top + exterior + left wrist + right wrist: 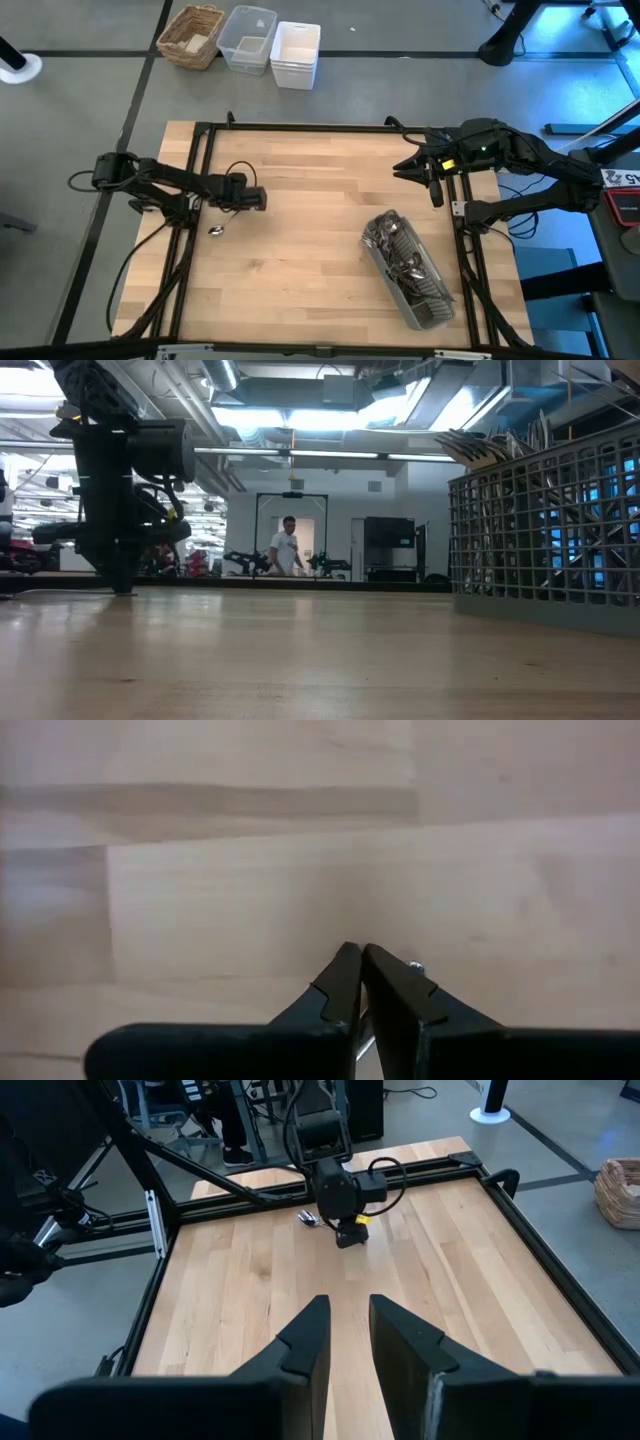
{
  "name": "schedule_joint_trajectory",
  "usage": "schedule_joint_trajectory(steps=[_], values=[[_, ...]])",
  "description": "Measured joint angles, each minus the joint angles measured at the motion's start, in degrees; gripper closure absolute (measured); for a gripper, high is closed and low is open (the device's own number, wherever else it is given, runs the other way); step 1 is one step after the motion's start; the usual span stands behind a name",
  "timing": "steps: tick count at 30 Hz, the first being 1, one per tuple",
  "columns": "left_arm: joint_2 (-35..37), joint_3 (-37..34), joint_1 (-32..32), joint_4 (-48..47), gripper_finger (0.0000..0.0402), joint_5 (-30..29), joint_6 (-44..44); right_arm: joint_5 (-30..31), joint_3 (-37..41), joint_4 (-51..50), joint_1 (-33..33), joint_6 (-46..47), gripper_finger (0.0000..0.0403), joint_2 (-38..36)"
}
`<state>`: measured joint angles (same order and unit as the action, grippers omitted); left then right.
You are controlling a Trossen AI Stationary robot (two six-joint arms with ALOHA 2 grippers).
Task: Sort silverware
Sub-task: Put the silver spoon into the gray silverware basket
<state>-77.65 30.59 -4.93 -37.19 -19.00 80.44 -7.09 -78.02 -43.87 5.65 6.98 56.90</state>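
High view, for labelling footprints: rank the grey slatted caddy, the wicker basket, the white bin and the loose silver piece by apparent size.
1. Grey slatted caddy, lying tipped.
2. Wicker basket and white bin: alike, unranked.
3. Loose silver piece, smallest, near the left gripper.

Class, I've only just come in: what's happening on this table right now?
A two-armed robot is sorting silverware on a wooden table. The left gripper is low over the table's left part, fingers pressed together, with a sliver of metal showing between them. One shiny piece lies on the wood beside that arm. The rest of the silverware sits in a grey caddy at the right. The right gripper waits, open, above the right rear.
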Motion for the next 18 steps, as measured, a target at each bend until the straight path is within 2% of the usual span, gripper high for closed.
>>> schedule_joint_trajectory(steps=[7, 10, 15, 18], values=[[0.48, 0.02, 2.18, 3.34, 0.0386, 3.04, -0.82, 0.06, 0.00, -0.05, 0.00, -0.26, 0.0327, 0.00], [0.48, 0.52, 2.82, 5.84, 0.0386, 6.25, -2.35, 0.07, 0.00, -0.05, -0.02, -1.80, 0.0327, 0.00], [0.39, 1.62, 4.84, 8.99, 0.0386, 18.72, -7.96, 0.09, 0.00, -0.05, 0.00, -2.52, 0.0327, 0.00], [0.37, 1.62, 6.70, 8.73, 0.0386, 24.22, -9.07, 0.07, 0.00, -0.06, -0.01, -2.51, 0.0327, 0.00]])
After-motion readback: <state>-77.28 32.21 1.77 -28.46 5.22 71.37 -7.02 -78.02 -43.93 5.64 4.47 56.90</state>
